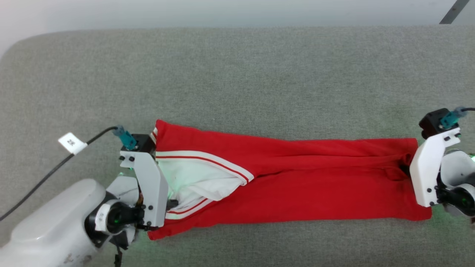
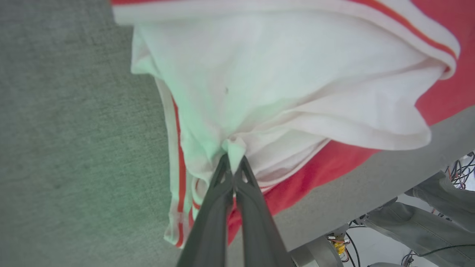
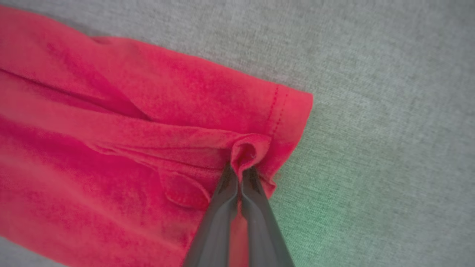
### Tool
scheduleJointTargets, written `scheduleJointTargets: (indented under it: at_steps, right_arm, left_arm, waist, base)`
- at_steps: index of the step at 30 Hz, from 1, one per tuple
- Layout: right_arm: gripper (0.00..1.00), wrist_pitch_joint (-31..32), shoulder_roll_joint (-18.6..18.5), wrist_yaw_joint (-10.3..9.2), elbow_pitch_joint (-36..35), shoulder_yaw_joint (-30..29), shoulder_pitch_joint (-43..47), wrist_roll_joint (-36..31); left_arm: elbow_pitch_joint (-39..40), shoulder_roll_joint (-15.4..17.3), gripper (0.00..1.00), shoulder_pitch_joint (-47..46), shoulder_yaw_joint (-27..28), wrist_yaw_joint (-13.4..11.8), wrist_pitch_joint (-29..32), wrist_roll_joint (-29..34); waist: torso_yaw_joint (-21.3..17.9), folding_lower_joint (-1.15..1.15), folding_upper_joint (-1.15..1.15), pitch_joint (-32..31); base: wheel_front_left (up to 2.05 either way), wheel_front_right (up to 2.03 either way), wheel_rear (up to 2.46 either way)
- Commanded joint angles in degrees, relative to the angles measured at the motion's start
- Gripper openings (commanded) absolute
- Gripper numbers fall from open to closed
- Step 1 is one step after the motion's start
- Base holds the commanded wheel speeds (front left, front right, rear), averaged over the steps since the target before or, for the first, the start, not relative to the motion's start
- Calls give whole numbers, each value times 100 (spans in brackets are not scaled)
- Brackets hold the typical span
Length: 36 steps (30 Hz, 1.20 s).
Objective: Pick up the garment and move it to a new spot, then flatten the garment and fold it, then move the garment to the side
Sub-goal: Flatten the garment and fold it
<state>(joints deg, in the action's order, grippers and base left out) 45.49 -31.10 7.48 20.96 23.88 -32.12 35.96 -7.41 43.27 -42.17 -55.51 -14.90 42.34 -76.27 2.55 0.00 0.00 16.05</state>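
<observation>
I have the left gripper (image 2: 233, 162) pinching a fold of the white sleeve (image 2: 278, 74) and the right gripper (image 3: 240, 168) pinching the red hem (image 3: 276, 107), so the garment (image 1: 297, 181) lies stretched between them on the grey pad (image 1: 237, 74), likely to pull wrinkles out before folding
</observation>
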Motion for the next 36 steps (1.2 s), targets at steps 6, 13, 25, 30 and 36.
scheduleJointTargets:
  at_steps: [6,13,25,30,36]
  right_arm:
    - [26,-50,255,4,440,381,-1,101]
    - [100,92,148,2,442,386,-200,259]
    - [100,-256,121,0,-200,-383,217,355]
    - [100,-611,218,0,-154,-1042,693,114]
    - [100,-541,366,0,149,-1662,1016,-83]
  left_arm:
    - [-584,-264,13,-80,-31,333,-191,78]
    - [-673,-164,100,-232,18,448,-291,206]
    - [255,331,100,244,375,428,-1568,569]
    - [658,488,100,839,754,350,-2980,781]
    - [952,582,100,1597,1103,254,-4494,1028]
  waist:
    - [11,0,0,-120]
    - [25,0,0,-463]
    - [98,0,0,-1129]
    - [180,0,0,-1297]
    - [420,0,0,-1352]
  base:
    - [0,0,0]
    - [0,0,0]
    - [0,0,0]
    - [0,0,0]
    - [0,0,0]
